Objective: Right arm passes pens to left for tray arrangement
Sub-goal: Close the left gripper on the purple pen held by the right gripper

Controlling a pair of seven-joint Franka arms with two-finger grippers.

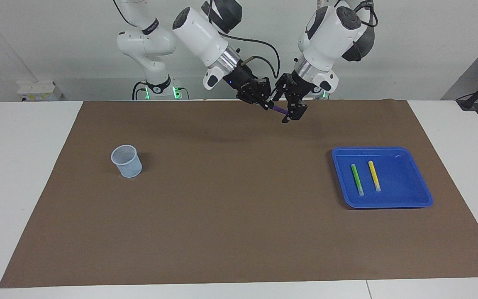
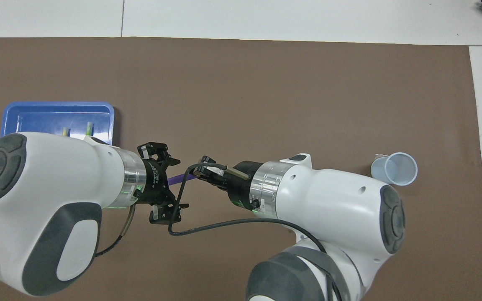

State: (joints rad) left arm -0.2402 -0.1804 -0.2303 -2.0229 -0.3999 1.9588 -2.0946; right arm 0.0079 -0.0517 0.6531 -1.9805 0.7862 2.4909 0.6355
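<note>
My right gripper (image 1: 264, 101) is shut on one end of the purple pen (image 1: 279, 110) and holds it in the air over the middle of the mat. It also shows in the overhead view (image 2: 202, 170), as does the pen (image 2: 178, 177). My left gripper (image 1: 287, 102) (image 2: 165, 182) is open, and the pen's free end reaches into the gap between its fingers without being clamped. The green pen (image 1: 357, 179) and the yellow pen (image 1: 374, 175) lie side by side in the blue tray (image 1: 382, 203) toward the left arm's end of the table. In the overhead view my left arm hides most of the tray (image 2: 57, 109).
A small pale blue mesh cup (image 1: 126, 161) (image 2: 393, 168) stands on the brown mat (image 1: 230, 216) toward the right arm's end. A black cable (image 2: 207, 225) loops from the right wrist over both grippers.
</note>
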